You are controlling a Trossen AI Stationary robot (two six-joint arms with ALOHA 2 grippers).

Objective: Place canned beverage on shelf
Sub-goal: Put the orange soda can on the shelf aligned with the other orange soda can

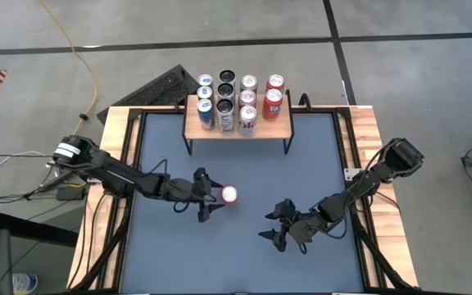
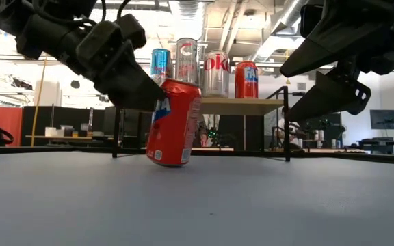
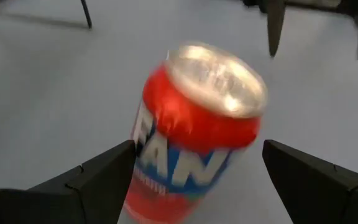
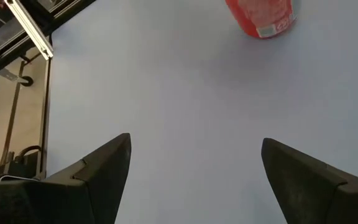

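Red can in the middle of the grey-blue table, tilted, leaning off its base with only the bottom edge on the surface in the low view. Body red with a blue-and-white logo band, letters "FAN" readable from the left wrist camera, silver top with pull tab, white label patch near the base. Left gripper sits around it, fingers spread wide to either side; one finger looks to be touching the can's side, though contact is hard to confirm because the wrist frame is blurred. Not clenched on it. Right gripper hangs just above the table to the right of the can, well apart from it, jaws released and wide, nothing between them.

Farther back, shelf stands at the table's far edge: light wooden top on thin black legs. On it about eleven cans upright in rows: blue-and-white ones at left, dark ones next, silver ones with red lettering, two red ones at right. Beyond the table, a black wedge-shaped panel on the floor.
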